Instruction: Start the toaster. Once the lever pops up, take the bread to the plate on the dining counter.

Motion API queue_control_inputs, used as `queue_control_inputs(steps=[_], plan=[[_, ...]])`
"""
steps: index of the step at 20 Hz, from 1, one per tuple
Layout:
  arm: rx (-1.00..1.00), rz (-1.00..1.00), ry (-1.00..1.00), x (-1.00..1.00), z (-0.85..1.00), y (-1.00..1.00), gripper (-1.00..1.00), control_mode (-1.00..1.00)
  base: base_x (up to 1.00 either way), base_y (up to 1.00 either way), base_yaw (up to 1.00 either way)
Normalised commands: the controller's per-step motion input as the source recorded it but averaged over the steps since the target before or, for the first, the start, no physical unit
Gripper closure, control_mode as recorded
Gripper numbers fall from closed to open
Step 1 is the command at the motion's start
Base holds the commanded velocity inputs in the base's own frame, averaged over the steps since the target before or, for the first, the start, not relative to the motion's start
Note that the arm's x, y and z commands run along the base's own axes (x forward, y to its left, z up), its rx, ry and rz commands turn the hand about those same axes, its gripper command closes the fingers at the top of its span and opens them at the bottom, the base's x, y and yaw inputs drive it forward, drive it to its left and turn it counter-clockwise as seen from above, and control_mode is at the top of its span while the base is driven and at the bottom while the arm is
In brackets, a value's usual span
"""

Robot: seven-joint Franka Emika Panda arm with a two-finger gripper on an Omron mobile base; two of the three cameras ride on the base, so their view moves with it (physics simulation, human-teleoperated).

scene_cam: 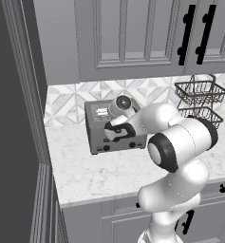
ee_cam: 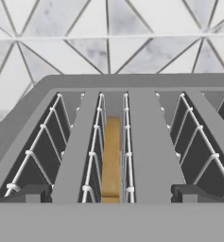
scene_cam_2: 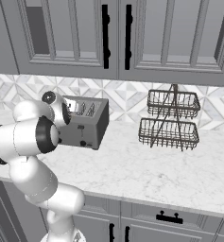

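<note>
With the two-finger gripper [ee_cam: 111, 193] spread wide over the boxy grey metal toaster [ee_cam: 132, 137], the golden-tan bread slice [ee_cam: 111, 160] in the middle slot is best straddled squarely.

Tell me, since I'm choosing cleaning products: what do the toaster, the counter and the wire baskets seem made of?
Toaster: likely brushed grey metal, matte, with white wire slot guards; bread sits in one slot.
Counter: looks like white marble or stone, grey-veined.
Wire baskets: apparently dark thin metal wire, two open mesh tiers.
</note>
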Motion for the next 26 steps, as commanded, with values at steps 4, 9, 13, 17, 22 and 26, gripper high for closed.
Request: queue_control_inputs(steps=[4,9,13,17,22,26], plan=[[0.0,0.0,0.0,0.0,0.0,0.0,-1.0,-1.0,0.0,0.0,0.0],[0.0,0.0,0.0,0.0,0.0,0.0,-1.0,-1.0,0.0,0.0,0.0],[0.0,0.0,0.0,0.0,0.0,0.0,-1.0,-1.0,0.0,0.0,0.0],[0.0,0.0,0.0,0.0,0.0,0.0,-1.0,-1.0,0.0,0.0,0.0],[0.0,0.0,0.0,0.0,0.0,0.0,-1.0,-1.0,0.0,0.0,0.0],[0.0,0.0,0.0,0.0,0.0,0.0,-1.0,-1.0,0.0,0.0,0.0]])
